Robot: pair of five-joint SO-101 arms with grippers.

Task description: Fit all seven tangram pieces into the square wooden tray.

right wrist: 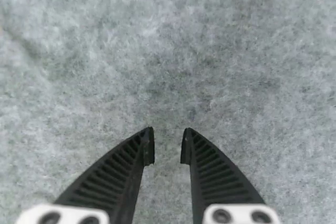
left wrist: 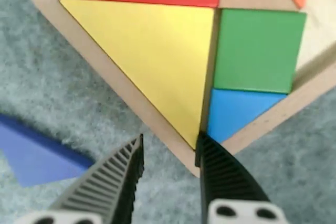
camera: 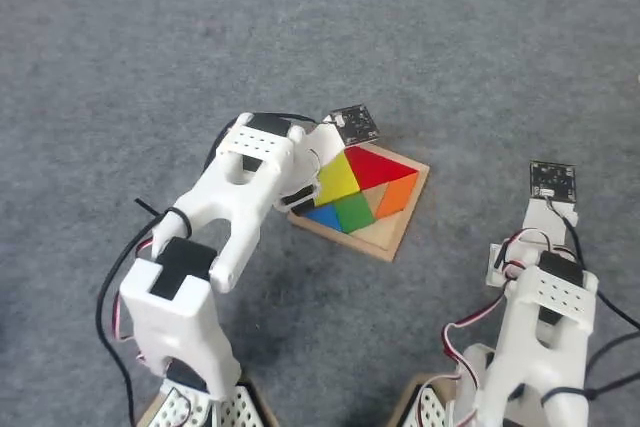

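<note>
Grey carpet (camera: 150, 67) with two arms and the square wooden tray (camera: 412, 215), which lies turned corner-on between them in the high view; inside the tray lie the yellow triangle (camera: 337, 179), the red triangle (camera: 378, 164), the orange parallelogram (camera: 398, 192), the green square (camera: 353, 211) and the small blue triangle (camera: 324, 215); a patch of the tray floor beside the orange parallelogram is bare wood (camera: 385, 229); the left arm (camera: 240, 197) leans over the side of the tray nearest the yellow and blue triangles; the right arm (camera: 545, 297) stands well apart from the tray, over carpet

Left wrist view: left gripper (left wrist: 170, 140), jaws spread with nothing between them; one fingertip (left wrist: 202, 142) lies over the tray rim (left wrist: 131, 100) at the point where the yellow triangle (left wrist: 157, 56) meets the small blue triangle (left wrist: 236, 111), the other over carpet; the green square (left wrist: 257, 51) adjoins both; a loose blue piece (left wrist: 37, 156) lies on the carpet outside the tray, near the rim

Right wrist view: right gripper (right wrist: 167, 140), jaws slightly parted, holding nothing, above carpet
</note>
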